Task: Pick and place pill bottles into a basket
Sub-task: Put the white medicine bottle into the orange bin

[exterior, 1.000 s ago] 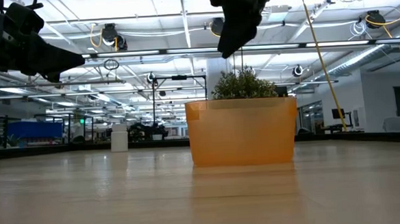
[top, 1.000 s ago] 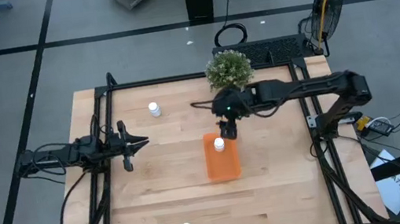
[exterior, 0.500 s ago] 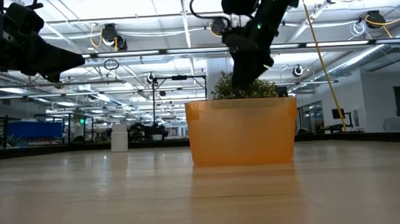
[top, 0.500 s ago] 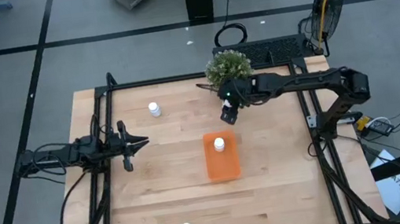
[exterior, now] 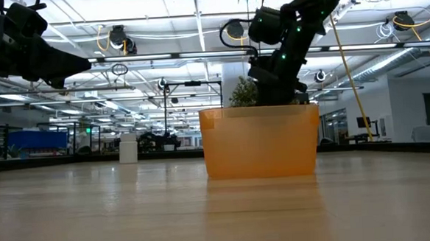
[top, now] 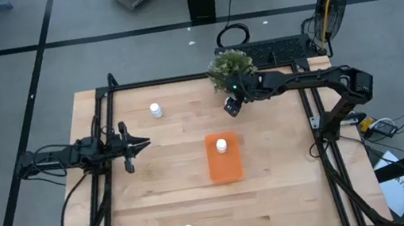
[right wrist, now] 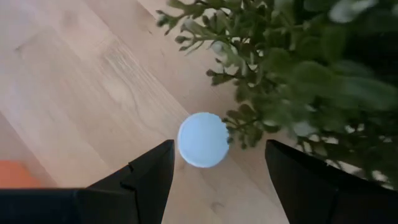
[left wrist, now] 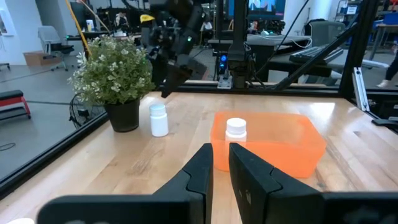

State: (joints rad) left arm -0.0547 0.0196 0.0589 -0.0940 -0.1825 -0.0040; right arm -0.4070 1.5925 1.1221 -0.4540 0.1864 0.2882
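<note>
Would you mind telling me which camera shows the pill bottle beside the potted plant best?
The right wrist view: the pill bottle sits centred between the open right gripper's fingers, seen cap-on. The left wrist view shows it upright beside the plant. The high and low views hide it.

Light is bright and even, coming from overhead: in the low view the ceiling lamps [exterior: 115, 39] blaze white and wash out the far room. The wooden table [top: 191, 203] shows only faint, soft shadows under the arms from above. In the low view the near tabletop is out of focus, and the orange basket [exterior: 260, 142] glows as if lit through its walls. The right wrist view is the softest (the plant [right wrist: 298, 68] is smeared, its leaves blurred), and the white bottle cap [right wrist: 203, 139] has a fuzzy edge. The left wrist view is sharp farther off, while its near fingers [left wrist: 202, 171] blur.
</note>
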